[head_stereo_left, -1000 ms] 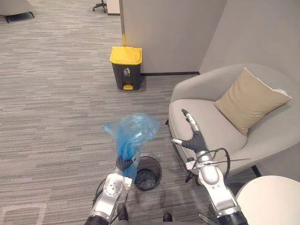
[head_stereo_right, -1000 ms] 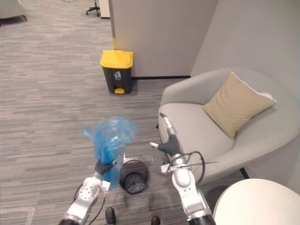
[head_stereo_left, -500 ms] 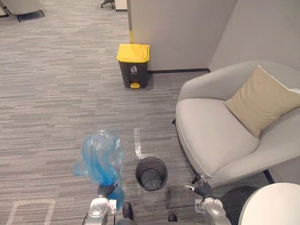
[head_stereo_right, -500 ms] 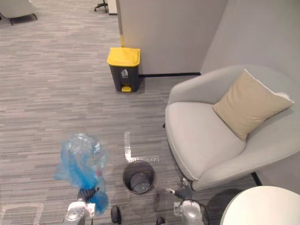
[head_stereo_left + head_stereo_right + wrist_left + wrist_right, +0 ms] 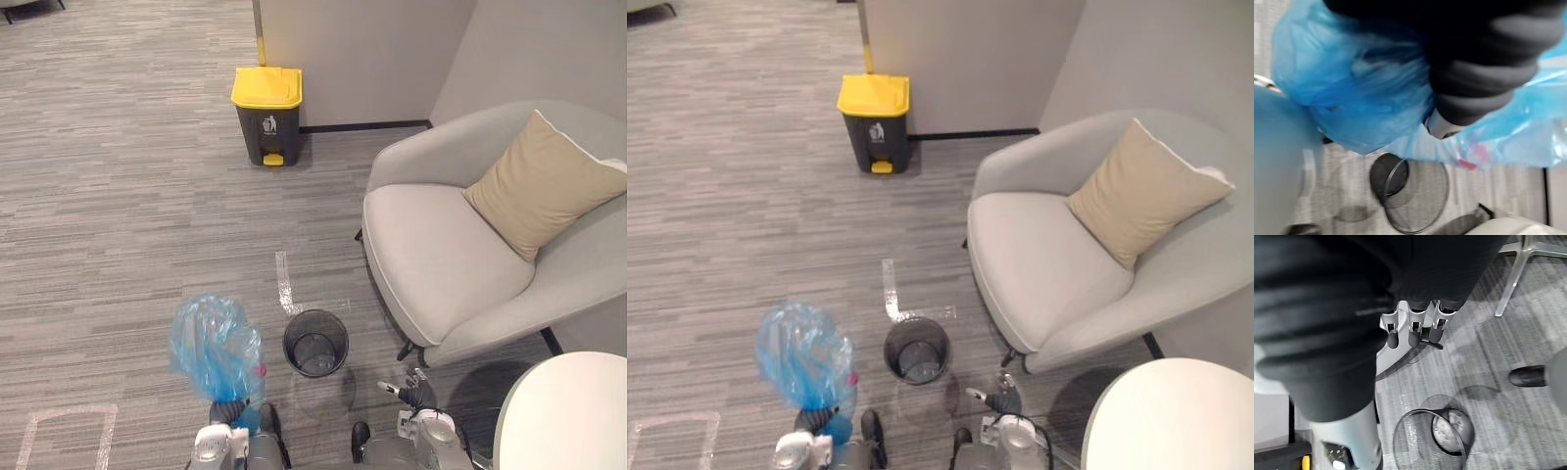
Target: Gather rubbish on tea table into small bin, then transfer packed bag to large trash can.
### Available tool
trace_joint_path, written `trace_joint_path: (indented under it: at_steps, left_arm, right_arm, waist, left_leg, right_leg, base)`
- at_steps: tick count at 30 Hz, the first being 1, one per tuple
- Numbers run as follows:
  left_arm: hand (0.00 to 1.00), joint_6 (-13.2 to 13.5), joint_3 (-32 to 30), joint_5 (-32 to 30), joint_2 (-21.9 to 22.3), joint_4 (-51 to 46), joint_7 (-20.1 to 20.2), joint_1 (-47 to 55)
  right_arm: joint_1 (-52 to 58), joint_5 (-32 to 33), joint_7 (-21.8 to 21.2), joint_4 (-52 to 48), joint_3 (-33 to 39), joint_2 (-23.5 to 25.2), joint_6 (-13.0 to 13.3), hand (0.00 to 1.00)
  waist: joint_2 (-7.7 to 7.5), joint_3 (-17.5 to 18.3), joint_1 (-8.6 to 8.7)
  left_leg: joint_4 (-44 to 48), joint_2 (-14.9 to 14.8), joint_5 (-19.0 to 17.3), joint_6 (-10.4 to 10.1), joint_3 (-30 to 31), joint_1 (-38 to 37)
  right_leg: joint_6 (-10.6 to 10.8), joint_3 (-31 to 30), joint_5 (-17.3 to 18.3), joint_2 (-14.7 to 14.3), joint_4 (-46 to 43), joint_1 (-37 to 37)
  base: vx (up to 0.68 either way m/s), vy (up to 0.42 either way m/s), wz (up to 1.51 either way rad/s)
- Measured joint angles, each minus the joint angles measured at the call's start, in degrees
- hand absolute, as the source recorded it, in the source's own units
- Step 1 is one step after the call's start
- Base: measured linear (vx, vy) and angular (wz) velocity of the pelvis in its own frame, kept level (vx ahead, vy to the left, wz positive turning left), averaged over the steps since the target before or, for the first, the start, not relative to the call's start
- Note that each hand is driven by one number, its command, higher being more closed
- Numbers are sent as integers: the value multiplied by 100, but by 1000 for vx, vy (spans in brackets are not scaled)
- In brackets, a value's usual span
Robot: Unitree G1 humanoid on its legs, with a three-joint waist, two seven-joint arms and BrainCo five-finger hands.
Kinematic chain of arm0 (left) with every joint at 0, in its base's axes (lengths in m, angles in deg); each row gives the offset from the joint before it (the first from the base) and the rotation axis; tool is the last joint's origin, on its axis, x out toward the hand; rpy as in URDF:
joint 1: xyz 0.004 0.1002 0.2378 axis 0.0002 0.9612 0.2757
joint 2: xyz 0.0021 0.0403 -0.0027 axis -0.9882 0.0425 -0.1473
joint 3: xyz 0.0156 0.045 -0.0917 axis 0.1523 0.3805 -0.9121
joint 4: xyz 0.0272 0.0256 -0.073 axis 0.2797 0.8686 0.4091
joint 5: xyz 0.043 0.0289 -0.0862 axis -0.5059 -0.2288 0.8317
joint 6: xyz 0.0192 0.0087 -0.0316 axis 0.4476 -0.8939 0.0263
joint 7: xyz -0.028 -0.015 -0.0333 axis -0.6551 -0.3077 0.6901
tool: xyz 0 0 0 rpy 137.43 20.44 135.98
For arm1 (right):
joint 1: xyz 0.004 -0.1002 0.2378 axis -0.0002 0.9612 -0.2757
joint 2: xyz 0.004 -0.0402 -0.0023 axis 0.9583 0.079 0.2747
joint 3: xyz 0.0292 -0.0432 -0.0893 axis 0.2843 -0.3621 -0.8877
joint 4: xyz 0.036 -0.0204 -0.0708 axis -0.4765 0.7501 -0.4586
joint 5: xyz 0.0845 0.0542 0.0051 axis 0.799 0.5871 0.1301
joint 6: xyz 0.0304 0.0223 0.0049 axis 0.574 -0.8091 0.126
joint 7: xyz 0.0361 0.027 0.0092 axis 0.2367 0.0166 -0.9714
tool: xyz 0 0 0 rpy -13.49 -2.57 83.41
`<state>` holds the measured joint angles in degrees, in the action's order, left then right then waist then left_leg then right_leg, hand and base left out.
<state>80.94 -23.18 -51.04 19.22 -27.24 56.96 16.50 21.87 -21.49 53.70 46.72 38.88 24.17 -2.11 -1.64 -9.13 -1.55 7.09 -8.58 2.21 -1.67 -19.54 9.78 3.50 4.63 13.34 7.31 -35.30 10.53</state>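
A blue plastic bag (image 5: 216,345), packed and bunched at its neck, stands up above my left hand (image 5: 228,412), which is shut on the neck low at the view's bottom edge. In the left wrist view the bag (image 5: 1356,93) bulges past the hand's dark cover. The small black mesh bin (image 5: 315,342) stands on the carpet just right of the bag, with no liner in it. The large dark trash can with a yellow lid (image 5: 267,114) stands far ahead by the wall, lid closed. My right hand (image 5: 410,392) hangs low by the armchair's leg, fingers (image 5: 1411,331) relaxed and holding nothing.
A grey armchair (image 5: 441,264) with a tan cushion (image 5: 544,181) fills the right side. A white round table (image 5: 568,411) shows at the bottom right corner. White tape marks (image 5: 284,284) lie on the carpet between the mesh bin and the trash can.
The right hand has dropped from over the armchair seat to low by its leg. The bag has come down and leftwards, off the mesh bin. The camera has shifted as well.
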Motion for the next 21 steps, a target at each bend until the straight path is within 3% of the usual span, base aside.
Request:
trace_joint_path:
  at_steps: [1,3,5,6,7,8,9,10,11,12,13,14,16,17,20,21]
  left_arm:
    - [100,1,-1,0,-48,-80,-12,43]
    - [100,-4,-7,-4,-34,-124,-16,61]
    - [100,0,4,-3,303,-133,-12,113]
    - [100,12,-1,0,358,-160,-14,169]
    - [100,11,4,1,378,-183,-12,166]
    - [100,0,11,12,432,-181,-25,51]
    - [100,-2,73,47,478,-195,-37,-30]
    - [100,1,112,63,494,-234,-42,-24]
    - [100,6,172,104,511,-242,-63,-12]
    - [100,4,224,108,510,-240,-88,-34]
    - [100,8,233,107,509,-249,-89,-47]
    - [100,5,266,102,508,-254,-87,-85]
    - [100,4,293,98,511,-288,-88,-13]
    - [100,-3,295,98,489,-270,-90,-29]
    - [100,-4,363,94,403,-149,-88,-154]
    - [100,-7,423,92,372,30,-88,-288]
  right_arm:
    - [13,-1,13,2,-83,-1,-5,0]
    - [-52,-1,26,-2,-106,-31,8,0]
    - [-79,0,78,-65,-118,-253,23,0]
    - [-128,-1,91,-103,-184,-258,23,0]
    - [-179,-1,93,-110,-196,-256,23,0]
    - [-293,2,113,-113,-200,-261,22,0]
    - [-380,2,127,-121,-214,-316,29,0]
    - [-425,-2,139,-121,-252,-341,28,0]
    - [-357,-7,173,-116,-297,-349,15,0]
    - [-317,-20,215,-117,-286,-329,13,0]
    - [-323,-34,228,-116,-280,-325,15,0]
    - [-341,-66,253,-112,-278,-310,14,0]
    - [-302,-90,283,-108,-273,-371,14,0]
    - [-303,-91,287,-34,-240,-383,14,0]
    - [-334,-103,284,275,-136,-387,17,0]
    - [-412,-103,280,459,-39,-429,10,0]
  waist:
    - [-103,40,0]
    - [-274,96,-21]
    - [-15,201,-184]
    - [-99,223,-255]
    - [-111,220,-256]
    - [-77,163,-199]
    - [126,29,-162]
    - [178,3,-158]
    - [272,-12,-152]
    - [237,-20,-120]
    - [205,-41,-116]
    - [150,-66,-123]
    - [145,-56,-94]
    - [186,-40,-64]
    - [177,-43,-48]
    - [214,-42,-4]
  left_leg:
    - [16,21,2,2,34,17]
    - [18,94,103,-13,161,104]
    - [324,-1,129,23,294,387]
    - [290,10,341,32,266,516]
    - [282,22,393,14,269,609]
    - [235,13,563,-16,374,830]
    - [117,-58,752,-69,586,880]
    - [36,-83,751,-94,653,880]
    - [-193,-103,676,-218,759,877]
    - [-271,-117,381,-383,722,926]
    - [-179,-123,350,-342,661,971]
    - [568,-140,262,-152,415,1131]
    - [1428,-222,-20,-48,251,1086]
    - [1761,-319,-513,-51,250,892]
    - [1700,-433,-1028,-229,148,383]
    - [1049,-326,-1085,-413,100,19]
  right_leg:
    - [61,-96,84,34,-832,-15]
    - [194,-289,79,-69,-941,-21]
    - [304,-421,348,-415,-147,-287]
    - [107,-596,618,-443,123,-274]
    - [-3,-600,743,-436,217,-272]
    - [-287,-552,1004,-483,540,-257]
    - [-341,-389,951,-641,604,-266]
    - [-369,-299,937,-679,589,-259]
    - [-469,-39,872,-733,613,-260]
    - [-568,248,708,-659,867,-294]
    - [-611,331,648,-616,926,-289]
    - [-694,611,502,-452,1084,-271]
    - [-696,875,313,-348,1273,-272]
    - [-682,1108,197,-295,1365,-266]
    - [-597,1402,47,-184,1516,-292]
    - [-458,1566,-88,-142,1756,-378]
  base:
    - [-87,-157,42]
    - [-107,-202,37]
    - [-27,-95,4]
    - [-3,-61,-3]
    - [-189,-182,21]
    - [-266,-157,43]
    - [-266,-157,44]
    - [-296,-116,62]
    - [-295,-94,88]
    - [-337,-104,92]
    - [-250,-71,95]
    - [-179,-86,84]
    - [-149,-48,91]
    - [-111,30,80]
    - [-89,90,77]
    - [-78,158,59]
